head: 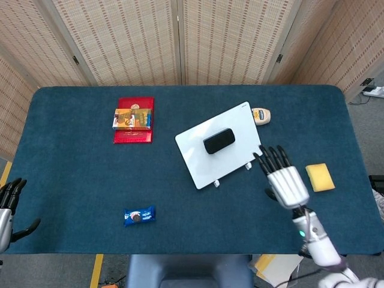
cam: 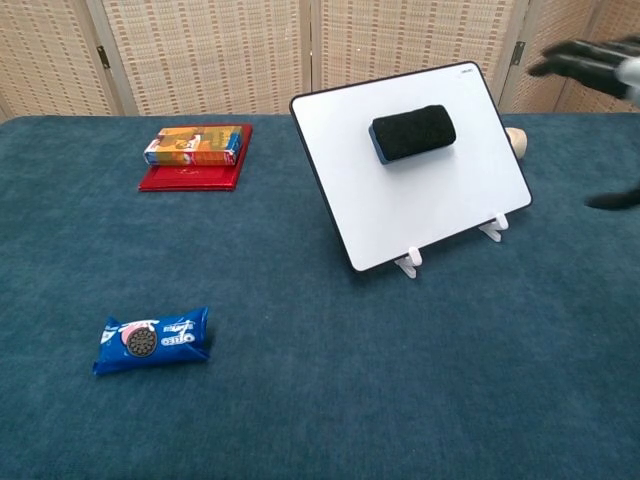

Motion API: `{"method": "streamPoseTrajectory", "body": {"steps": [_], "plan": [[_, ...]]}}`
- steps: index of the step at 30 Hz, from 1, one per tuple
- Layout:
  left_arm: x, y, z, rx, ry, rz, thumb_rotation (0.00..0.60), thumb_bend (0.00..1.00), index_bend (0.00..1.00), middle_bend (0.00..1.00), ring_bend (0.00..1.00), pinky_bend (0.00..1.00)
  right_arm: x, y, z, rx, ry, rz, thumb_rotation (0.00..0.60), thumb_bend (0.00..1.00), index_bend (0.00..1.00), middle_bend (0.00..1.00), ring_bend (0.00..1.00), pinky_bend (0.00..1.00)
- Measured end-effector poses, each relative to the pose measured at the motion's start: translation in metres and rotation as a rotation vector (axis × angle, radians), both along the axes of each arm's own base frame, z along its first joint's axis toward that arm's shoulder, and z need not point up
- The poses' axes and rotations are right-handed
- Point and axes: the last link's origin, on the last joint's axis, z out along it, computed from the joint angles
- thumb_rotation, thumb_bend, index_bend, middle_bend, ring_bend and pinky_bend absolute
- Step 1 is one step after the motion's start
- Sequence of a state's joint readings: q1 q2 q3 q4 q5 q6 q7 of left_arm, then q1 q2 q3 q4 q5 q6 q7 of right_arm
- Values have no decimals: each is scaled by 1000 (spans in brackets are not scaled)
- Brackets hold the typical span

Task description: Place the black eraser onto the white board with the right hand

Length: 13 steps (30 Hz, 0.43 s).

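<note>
Right hand (head: 287, 183): empty, fingers spread, at 4 o'clock from white board (head: 198, 153).
Black eraser (head: 218, 141): apparently resting on board.
Advice: retreat without touching the board.

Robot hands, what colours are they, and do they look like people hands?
The right hand has a shiny silver-white back and black fingers, much like a person's. A green light glows on its pale wrist. The left hand, at the picture's edge, shows dark fingers.
</note>
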<state>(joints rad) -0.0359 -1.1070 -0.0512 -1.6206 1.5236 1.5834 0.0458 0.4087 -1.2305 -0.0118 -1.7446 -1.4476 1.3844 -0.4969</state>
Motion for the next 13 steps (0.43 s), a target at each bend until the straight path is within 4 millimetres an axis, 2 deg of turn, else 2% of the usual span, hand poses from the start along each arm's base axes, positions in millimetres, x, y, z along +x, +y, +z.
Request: {"method": "streamPoseTrajectory", "body": {"steps": [3,9,13], "plan": [[0,-1,0,6,3,-1,600,228,87,105,113,43,-28,33,15,9,22,-89,600,184,0,0,0,0],[0,0,-1,6,11,4,600,227,87,105,113,44,-63,61,28,-58,-14,-143,600,184,0,0,0,0],[1,-1,-1,9,8,-2,600,228,87,105,113,44,-68,75,34,-89,-55,-132,600,184,0,0,0,0]]}}
